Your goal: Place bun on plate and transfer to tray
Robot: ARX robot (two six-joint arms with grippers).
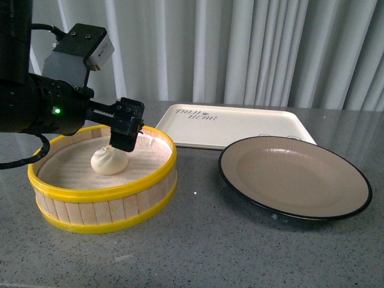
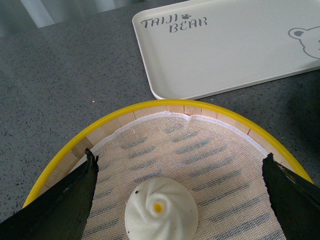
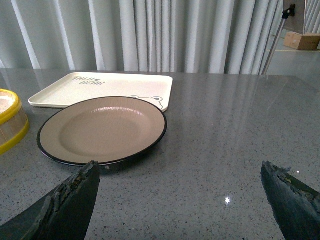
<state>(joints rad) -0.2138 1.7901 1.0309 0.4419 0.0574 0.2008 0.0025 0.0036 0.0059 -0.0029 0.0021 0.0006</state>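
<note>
Grey table (image 1: 198,240); left hand (image 2: 180,157) spread wide, angled down over bun (image 2: 160,210) in steamer (image 2: 165,106).

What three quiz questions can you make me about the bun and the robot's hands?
1. True or false: the bun lies in the steamer basket.
2. Which thing lies just in front of the right hand? A the bun, B the plate, C the steamer basket.
3. Fill in: the left hand is ___, with one finger on each side of the bun.

Key: 1 true; 2 B; 3 open.
</note>
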